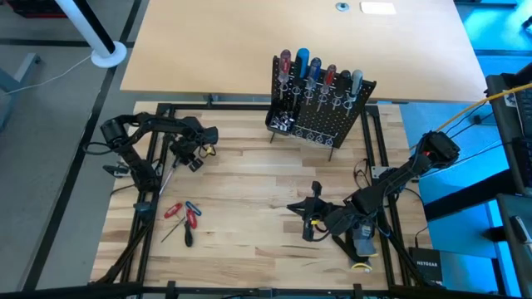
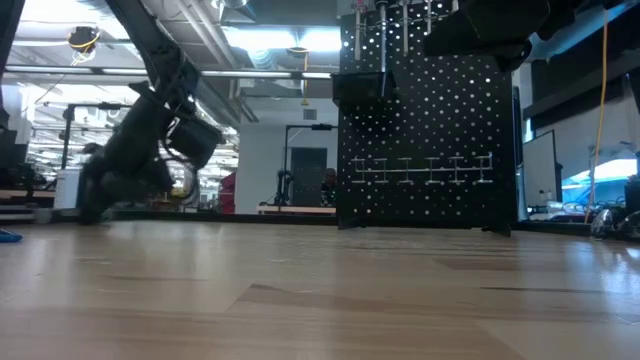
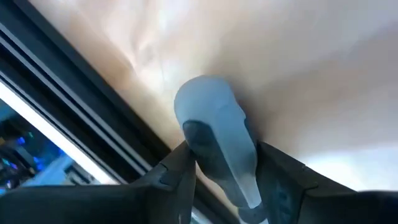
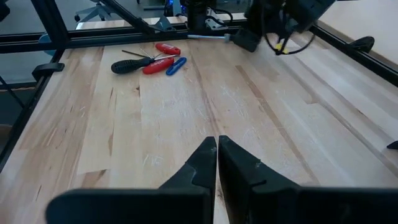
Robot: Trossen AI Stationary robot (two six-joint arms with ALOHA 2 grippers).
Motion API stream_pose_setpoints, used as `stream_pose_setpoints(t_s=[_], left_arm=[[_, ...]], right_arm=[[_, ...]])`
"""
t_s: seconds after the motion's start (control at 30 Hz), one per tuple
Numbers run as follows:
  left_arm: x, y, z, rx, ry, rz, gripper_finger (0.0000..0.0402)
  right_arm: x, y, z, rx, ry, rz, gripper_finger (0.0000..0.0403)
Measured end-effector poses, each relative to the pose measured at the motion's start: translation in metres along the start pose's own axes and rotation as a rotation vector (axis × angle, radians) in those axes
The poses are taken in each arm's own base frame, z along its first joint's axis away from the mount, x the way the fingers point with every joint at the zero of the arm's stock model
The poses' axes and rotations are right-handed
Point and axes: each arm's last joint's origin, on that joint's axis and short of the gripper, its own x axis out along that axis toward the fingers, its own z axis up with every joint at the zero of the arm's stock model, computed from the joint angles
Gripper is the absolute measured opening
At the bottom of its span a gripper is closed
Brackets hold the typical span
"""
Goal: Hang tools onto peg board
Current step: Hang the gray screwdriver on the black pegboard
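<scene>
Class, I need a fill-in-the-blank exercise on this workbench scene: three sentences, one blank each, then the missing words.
1. The black perforated peg board stands at the ____ edge of the pale wooden table.
2. The left gripper has a ____-handled screwdriver between its fingers.
3. The right gripper hovers over bare wood with its fingers ____.

Missing words: far; grey; shut

six tools (image 1: 320,77) hang on one peg board (image 1: 324,112), and four tools (image 1: 183,218) lie on one table (image 1: 249,199).
</scene>
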Motion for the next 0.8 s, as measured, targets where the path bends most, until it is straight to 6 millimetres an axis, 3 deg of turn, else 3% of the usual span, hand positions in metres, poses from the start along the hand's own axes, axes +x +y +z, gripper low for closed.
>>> stream_pose_setpoints(t_s=[0.37,0.6,0.8], left_arm=[[-0.055,0.005,0.004,0.017,-0.229,-0.003,0.0117],[-0.107,0.02,-0.012,-0.069,-0.538,-0.113,0.0117],[-0.141,0.034,-0.026,-0.169,-0.9,-0.256,0.0117]], right_arm=[[0.0,0.0,0.0,-0.001,0.002,0.0,0.0019],[0.0,0.0,-0.001,-0.004,0.004,-0.001,0.0019],[0.0,0.0,0.0,-0.003,0.003,-0.001,0.0019]])
